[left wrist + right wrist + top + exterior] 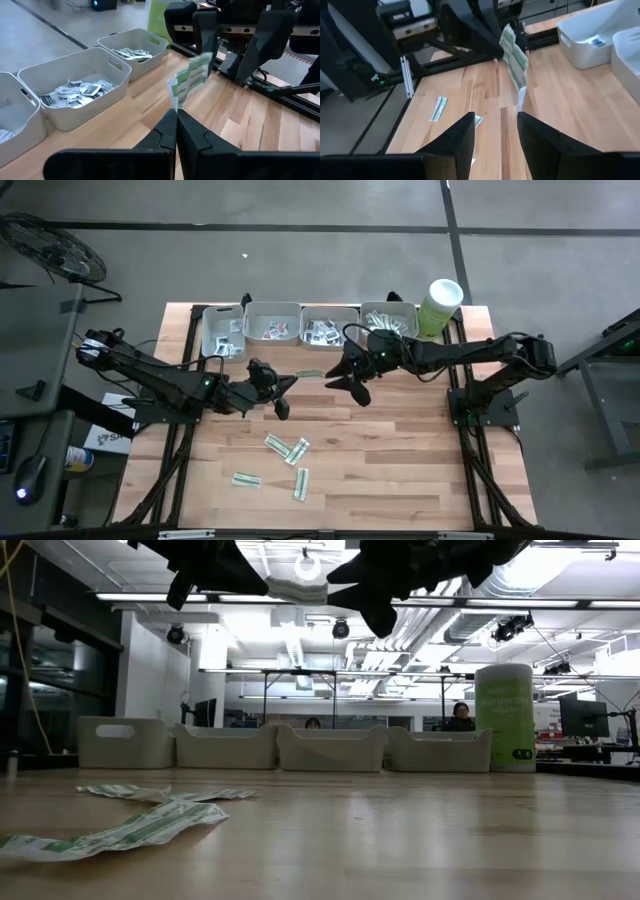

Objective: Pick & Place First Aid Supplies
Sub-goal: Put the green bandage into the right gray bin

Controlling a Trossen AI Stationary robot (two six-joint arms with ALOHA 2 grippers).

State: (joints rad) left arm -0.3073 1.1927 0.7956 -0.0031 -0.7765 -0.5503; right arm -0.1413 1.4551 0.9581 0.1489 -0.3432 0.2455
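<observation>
Above the wooden desk (400, 460), the left hand (283, 394) pinches a thin green-white paper strip (189, 80) before the open right hand (345, 383); four strips (285, 448) wait.

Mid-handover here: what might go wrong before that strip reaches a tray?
1. The left gripper pinches the green strip only by its lower end, so it may slip or swing when the right gripper, jaws open, closes in.
2. Both grippers are close together above the table; a small misjudgement could make them collide.
3. If dropped, the strip lands on bare wood short of the trays and needs another pick.
</observation>
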